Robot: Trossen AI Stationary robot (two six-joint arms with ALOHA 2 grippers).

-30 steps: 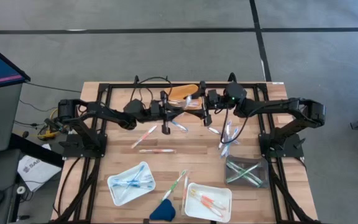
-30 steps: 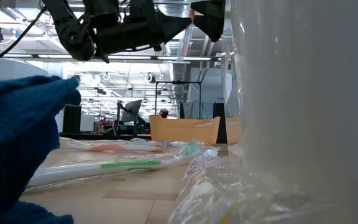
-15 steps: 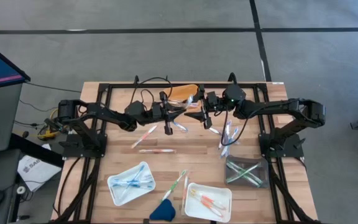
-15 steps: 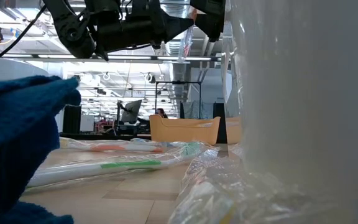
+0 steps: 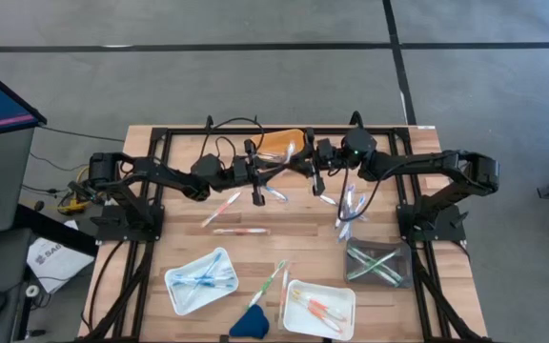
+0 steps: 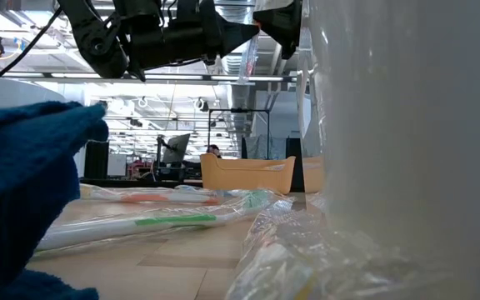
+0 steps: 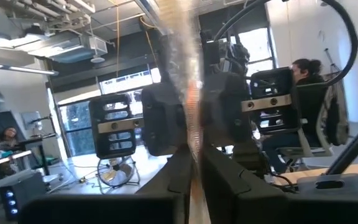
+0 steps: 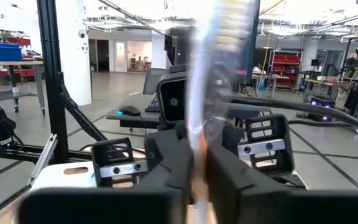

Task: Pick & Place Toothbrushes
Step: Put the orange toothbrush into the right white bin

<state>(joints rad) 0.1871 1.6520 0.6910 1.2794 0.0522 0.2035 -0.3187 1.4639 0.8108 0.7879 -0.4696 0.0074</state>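
Both arms met over the far middle of the desk, raised well above its top. The left end effector and the right end effector faced each other, and each was clenched on the same wrapped toothbrush, which stood between them; each wrist view showed that arm's fingers pinched on the blurred stick with the other arm's end effector just behind it. In the low view the wrapped brush hung between the two dark tips near the ceiling lights. More toothbrushes lay loose on the wood below and near the arms, with a cluster to the right. Near the front edge stood a white tray with blue brushes, another white tray with orange ones, and a dark tray with green ones. A blue cloth lay between the white trays.
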